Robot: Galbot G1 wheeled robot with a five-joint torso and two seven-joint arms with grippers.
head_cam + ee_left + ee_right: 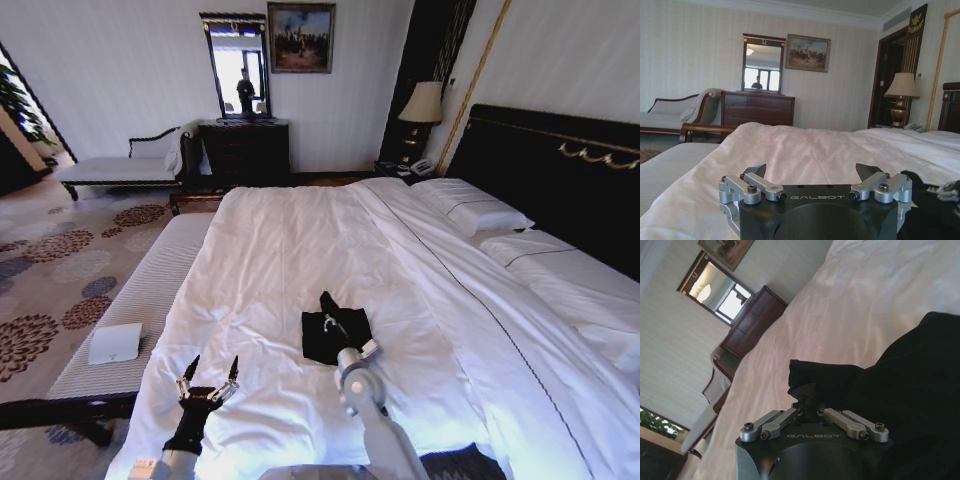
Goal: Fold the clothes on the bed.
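Black T-shirt [335,335] folded into a small square on white bed [290,250], near the foot end, about mid-width. Right gripper [333,325] down on the shirt's near edge; head view shows the jaws beyond the wrist. Right wrist view closer: right gripper [807,405] jaws drawn narrow, pinched on a fold of shirt [900,390] fabric. Left gripper [210,372] low over the duvet by the bed's left edge, well apart from the shirt, jaws spread wide, holding nothing. Left wrist view: same open jaws on left gripper [812,170], bedding [805,147] ahead, dark shirt [932,192] at frame edge. Small white box [115,343] on striped bench [150,300] beside the bed, head view.
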